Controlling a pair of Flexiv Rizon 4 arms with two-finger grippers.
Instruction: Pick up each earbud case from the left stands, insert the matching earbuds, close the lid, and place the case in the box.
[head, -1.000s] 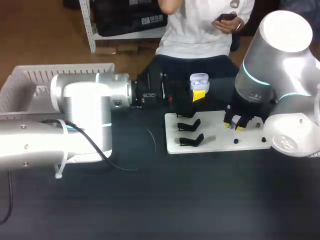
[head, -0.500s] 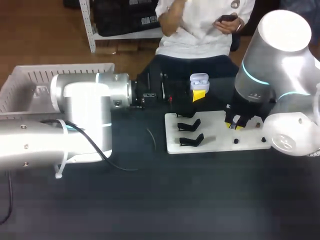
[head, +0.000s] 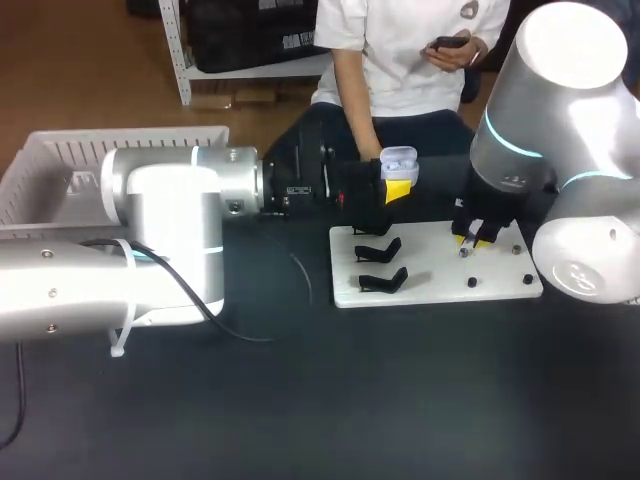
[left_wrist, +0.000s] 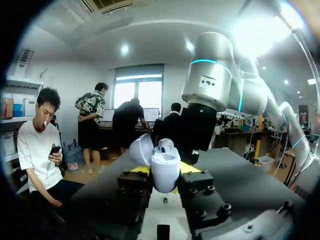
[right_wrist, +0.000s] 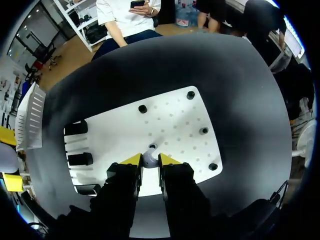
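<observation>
Jaws of the right gripper (right_wrist: 149, 162) are clamped on an earbud (right_wrist: 149, 158), one yellow tip on each side. The earbud is too small to tell which way it points. It hangs over the middle of the white board (right_wrist: 175, 125), well apart from the black stands (right_wrist: 80, 159). Jaws of the left gripper (left_wrist: 165, 177) are clamped on the earbud case (left_wrist: 165, 170). The case's long axis is level and its opening faces up. The lid (left_wrist: 141, 149) is swung back to one side, with a seated earbud (left_wrist: 166, 145) inside. The box (head: 130, 145) lies at the table's left.
</observation>
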